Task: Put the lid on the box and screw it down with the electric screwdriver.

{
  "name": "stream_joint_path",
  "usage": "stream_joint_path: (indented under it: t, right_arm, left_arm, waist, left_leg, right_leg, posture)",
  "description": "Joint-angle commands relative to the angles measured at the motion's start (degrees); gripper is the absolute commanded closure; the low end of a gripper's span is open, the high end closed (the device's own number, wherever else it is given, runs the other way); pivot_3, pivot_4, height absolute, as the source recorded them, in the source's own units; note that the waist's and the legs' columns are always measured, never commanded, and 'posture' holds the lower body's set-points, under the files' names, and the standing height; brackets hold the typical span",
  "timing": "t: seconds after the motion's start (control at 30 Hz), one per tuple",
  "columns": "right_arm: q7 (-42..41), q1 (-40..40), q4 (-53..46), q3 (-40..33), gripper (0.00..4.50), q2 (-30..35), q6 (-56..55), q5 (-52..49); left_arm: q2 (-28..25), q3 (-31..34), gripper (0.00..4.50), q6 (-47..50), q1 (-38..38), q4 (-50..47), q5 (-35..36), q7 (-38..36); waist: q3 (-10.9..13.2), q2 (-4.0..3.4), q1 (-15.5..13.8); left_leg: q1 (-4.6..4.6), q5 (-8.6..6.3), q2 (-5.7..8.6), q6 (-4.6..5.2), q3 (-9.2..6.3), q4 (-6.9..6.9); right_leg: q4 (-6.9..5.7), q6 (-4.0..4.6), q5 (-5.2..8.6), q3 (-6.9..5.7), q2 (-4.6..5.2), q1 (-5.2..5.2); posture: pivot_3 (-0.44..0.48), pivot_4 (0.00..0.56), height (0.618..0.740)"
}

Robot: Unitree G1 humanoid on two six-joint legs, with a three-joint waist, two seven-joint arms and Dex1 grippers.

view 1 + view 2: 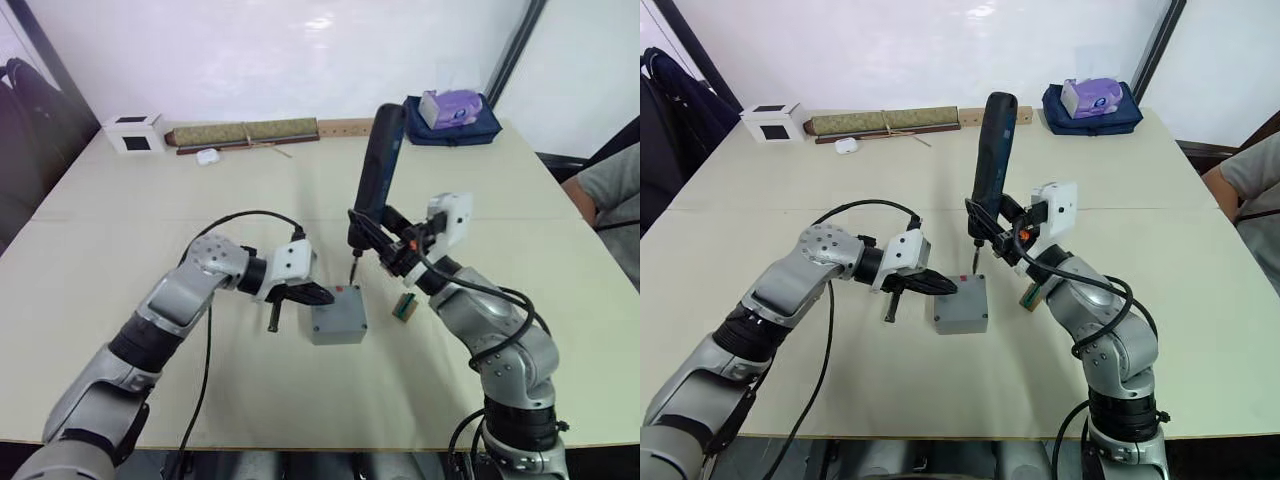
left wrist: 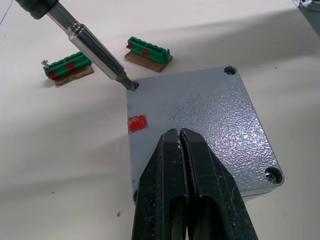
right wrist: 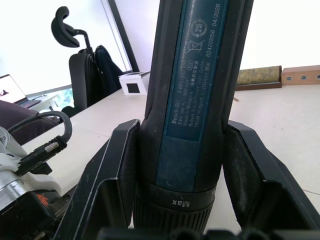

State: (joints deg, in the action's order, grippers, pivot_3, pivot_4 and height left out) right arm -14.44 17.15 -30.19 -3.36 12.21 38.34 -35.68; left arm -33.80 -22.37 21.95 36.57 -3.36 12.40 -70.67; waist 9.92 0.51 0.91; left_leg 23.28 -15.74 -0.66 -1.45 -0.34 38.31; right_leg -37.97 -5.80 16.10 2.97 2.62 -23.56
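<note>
Electric screwdriver (image 1: 378,165) gripped near-upright by right hand (image 3: 190,165) — bit at lid (image 2: 200,130) corner hole; left hand (image 2: 182,165) clenched, pressed on lid.

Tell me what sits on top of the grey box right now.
The lid covers the box; the shut left claw rests on it, and the electric screwdriver bit is at a corner screw hole. The box's inside is hidden.

Head stereo looks down over table (image 1: 120,250); wrist cameras sit close along tools.
</note>
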Motion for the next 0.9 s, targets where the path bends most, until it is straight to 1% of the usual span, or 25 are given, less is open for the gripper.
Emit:
stream_joint_path:
  t: [0.03,0.33,0.47,0.57,0.77,0.9]
  right_arm:
    - [-1.3,-0.3,-1.6,1.1,2.61,0.4,-3.3,1.7]
    - [-2.9,-0.9,1.1,1.8,2.61,1.3,-6.2,4.9]
    - [-2.2,-2.3,3.0,2.5,2.61,0.5,-10.8,8.8]
    - [-1.2,-3.1,3.8,1.5,2.61,-1.1,-12.5,8.7]
    - [-2.1,-3.9,1.8,1.3,2.61,-2.1,-10.0,4.2]
    - [-2.9,-4.2,1.7,2.3,2.61,-0.7,-9.9,5.5]
  left_arm:
    - [-0.7,-1.2,4.50,1.9,-1.7,0.0,-1.3,-0.1]
    - [-0.9,-0.5,4.50,3.0,-2.2,-1.0,-1.2,-0.2]
    - [-0.9,-0.2,4.50,3.4,-2.2,-1.0,-1.1,-0.3]
    - [-0.9,-0.3,4.50,3.5,-2.2,-1.2,-1.1,-0.4]
    - [-0.5,-0.5,4.50,3.8,-2.2,-1.3,-1.2,-0.3]
    - [-0.3,-0.6,4.50,4.0,-2.2,-1.3,-1.3,-0.2]
  waist:
    - [0.0,0.00,0.1]
    - [0.0,0.00,0.1]
    - [0.0,0.01,0.1]
    - [0.0,0.04,0.1]
    - [0.0,0.03,0.1]
    - [0.0,0.03,0.1]
  left_leg:
    - [0.00,0.00,0.00,0.00,0.00,0.00]
    - [-0.05,0.00,0.00,0.00,0.00,0.00]
    - [-0.07,0.00,0.00,0.00,0.00,0.00]
    - [-0.11,0.00,0.00,0.00,0.01,0.00]
    - [-0.10,0.00,-0.02,0.00,0.01,-0.02]
    - [-0.10,0.00,-0.02,0.00,0.01,-0.02]
  right_leg:
    - [-0.01,0.00,0.00,0.00,0.00,0.00]
    - [-0.01,0.00,0.00,0.00,-0.01,0.04]
    - [-0.01,0.00,0.00,0.00,-0.01,0.06]
    - [0.00,0.00,0.00,0.00,-0.01,0.11]
    - [0.00,0.00,0.00,0.01,-0.01,0.08]
    - [0.00,0.00,0.00,0.01,-0.01,0.09]
  posture:
    - [0.000,0.150,0.740]
    - [0.000,0.150,0.740]
    - [0.000,0.150,0.740]
    - [0.000,0.150,0.740]
    - [0.000,0.150,0.740]
    - [0.000,0.150,0.740]
